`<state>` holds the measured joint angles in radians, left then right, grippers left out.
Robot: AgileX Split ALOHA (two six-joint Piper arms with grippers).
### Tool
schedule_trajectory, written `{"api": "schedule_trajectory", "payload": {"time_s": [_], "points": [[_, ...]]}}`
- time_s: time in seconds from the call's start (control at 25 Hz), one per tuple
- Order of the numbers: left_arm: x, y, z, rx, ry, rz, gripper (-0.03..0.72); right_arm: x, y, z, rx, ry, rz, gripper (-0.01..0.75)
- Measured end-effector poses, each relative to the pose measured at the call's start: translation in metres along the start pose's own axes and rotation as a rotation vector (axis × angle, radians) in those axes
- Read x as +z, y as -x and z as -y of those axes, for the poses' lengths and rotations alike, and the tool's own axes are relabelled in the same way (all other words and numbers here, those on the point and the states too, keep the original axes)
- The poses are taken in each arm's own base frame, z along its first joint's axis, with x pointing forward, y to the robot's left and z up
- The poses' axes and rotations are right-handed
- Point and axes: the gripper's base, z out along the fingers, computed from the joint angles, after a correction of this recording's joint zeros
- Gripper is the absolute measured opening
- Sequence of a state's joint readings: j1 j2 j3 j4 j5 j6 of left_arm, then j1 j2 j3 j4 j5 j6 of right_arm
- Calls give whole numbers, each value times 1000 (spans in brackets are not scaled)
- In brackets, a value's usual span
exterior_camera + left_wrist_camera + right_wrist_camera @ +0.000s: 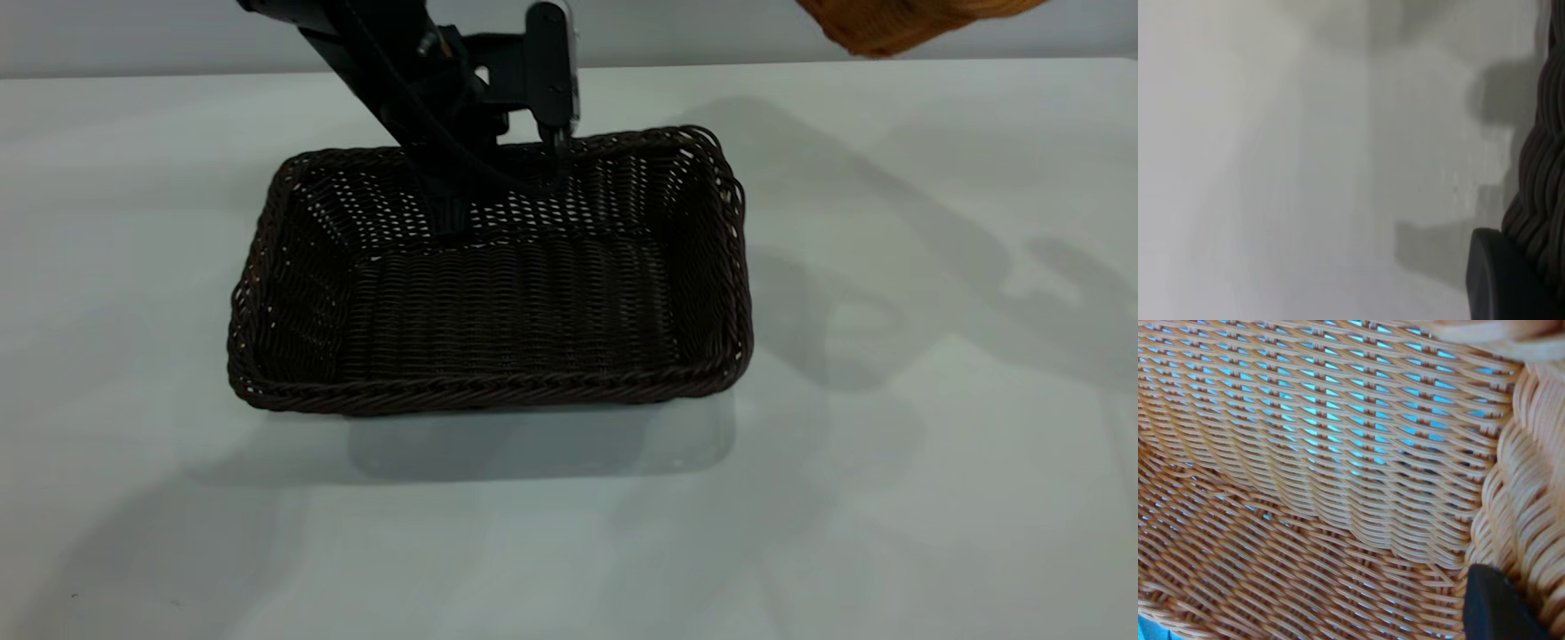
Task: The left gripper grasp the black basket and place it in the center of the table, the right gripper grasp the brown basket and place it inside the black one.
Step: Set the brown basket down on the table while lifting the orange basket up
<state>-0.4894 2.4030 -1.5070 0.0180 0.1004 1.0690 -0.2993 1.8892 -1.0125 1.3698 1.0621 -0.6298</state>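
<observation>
Even, diffuse light is spread over the table (889,498) in the exterior view, with no glare seen. Soft, blurred-edged shadows are cast at the right of the frame and along the lower left, and a paler, sharper-edged patch is laid just below the black basket (498,293); its interior is rendered very dark, with bright specks shown through the open weave. The left wrist view is soft throughout: the basket rim (1541,180) at the right edge is out of focus, and grey shadows are smeared across the surface. In the right wrist view the brown basket (1325,487) is brightly lit, with bluish light passed through its weave, and the upper right corner is blurred
</observation>
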Motion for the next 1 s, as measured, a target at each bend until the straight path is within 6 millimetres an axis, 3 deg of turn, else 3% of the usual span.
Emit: {"api": "schedule_trajectory", "payload": {"time_s": [0.48, 0.6, 0.84, 1.0], "points": [[3, 18, 9, 61, 18, 33, 101, -1, -3, -1, -18, -7, -50, 61], [4, 24, 11, 70, 28, 47, 164, -1, -3, -1, -18, -6, -50, 61], [9, 27, 14, 16, 47, 67, 378, -2, 2, -7, -44, 1, -37, 61], [9, 36, 18, 27, 57, 86, 437, -4, 8, -15, -74, 9, -22, 61]]}}
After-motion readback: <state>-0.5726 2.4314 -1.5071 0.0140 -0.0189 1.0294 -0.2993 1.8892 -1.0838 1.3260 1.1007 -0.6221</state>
